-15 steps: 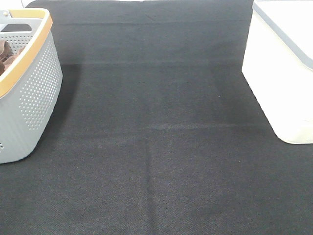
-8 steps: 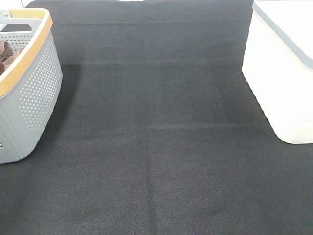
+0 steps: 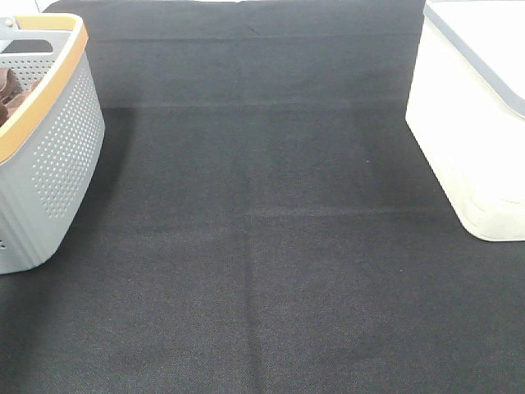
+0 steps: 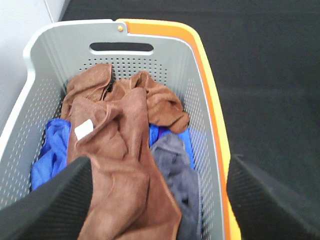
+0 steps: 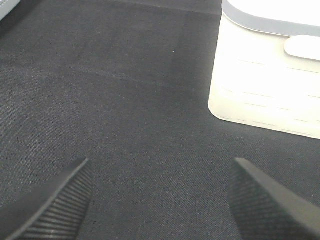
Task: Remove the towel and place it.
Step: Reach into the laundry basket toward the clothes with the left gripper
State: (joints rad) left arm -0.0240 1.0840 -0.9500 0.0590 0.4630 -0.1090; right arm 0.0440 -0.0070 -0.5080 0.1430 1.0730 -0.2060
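The towel, reddish-brown with a small white tag, lies crumpled on top of the pile in the grey basket with an orange rim. My left gripper hovers above the basket, over the towel, open and empty. In the exterior high view the basket stands at the left edge with a bit of brown cloth showing inside. My right gripper is open and empty above the black mat. Neither gripper shows in the exterior high view.
A second bunched brown cloth, a blue cloth and a grey cloth share the basket. A white lidded box stands at the right, also in the right wrist view. The black mat lies between.
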